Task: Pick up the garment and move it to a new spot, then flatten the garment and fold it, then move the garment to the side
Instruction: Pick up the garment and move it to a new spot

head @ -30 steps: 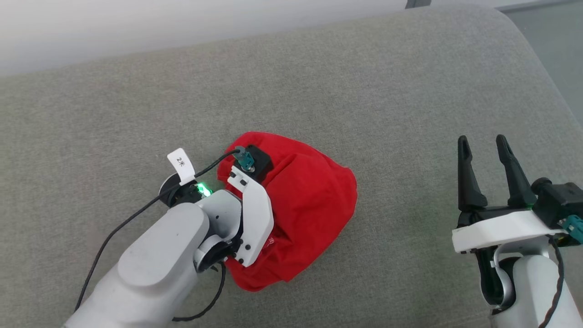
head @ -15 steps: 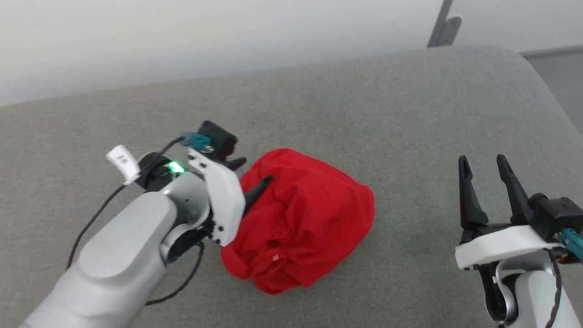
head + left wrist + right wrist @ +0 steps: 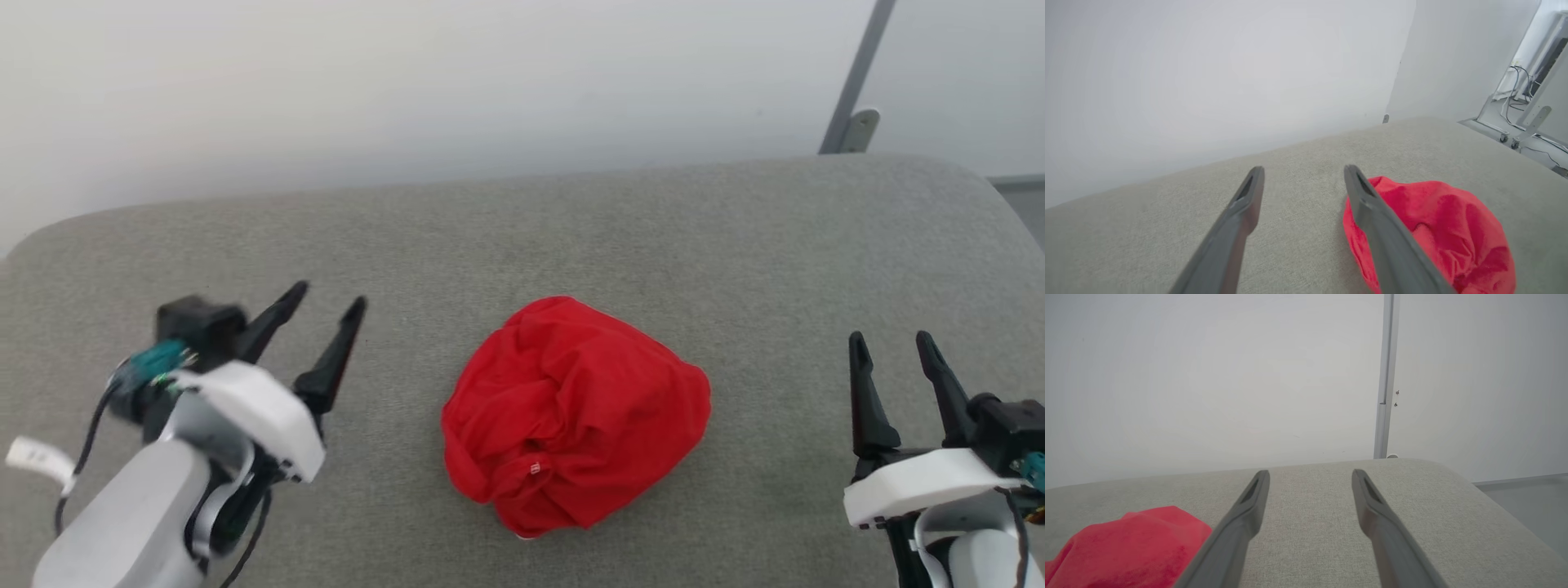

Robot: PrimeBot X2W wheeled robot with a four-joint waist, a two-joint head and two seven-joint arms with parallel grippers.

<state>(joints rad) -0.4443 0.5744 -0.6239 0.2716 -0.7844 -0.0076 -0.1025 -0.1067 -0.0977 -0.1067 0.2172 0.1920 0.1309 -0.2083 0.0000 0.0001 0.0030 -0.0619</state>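
Nearest, in the lower left corner of the head view, the left pincer (image 3: 329,296) stands wide and holds nothing; its two dark fingers point up and a little to the right, toward the cloth but apart from it. In the lower right corner the right pincer (image 3: 889,336) is also wide and empty, with its fingers pointing straight up. I judge the two are kept at the sides so that the cloth between them stays in plain sight and both arms can reach it.

In the lower middle of the frame lies the garment (image 3: 571,412), a crumpled red heap on the grey padded surface (image 3: 571,229), nothing touching it. Only red fabric shows, with a small white tag (image 3: 535,469) near its front edge; the sleeves and the neck are hidden in the folds. It seems set down at its spot but not yet flattened, so an edge or a corner must be found first.

Farther, the surface ends in a rounded rim, and behind it a pale wall (image 3: 408,82) rises, with a grey metal post (image 3: 857,98) at the upper right.
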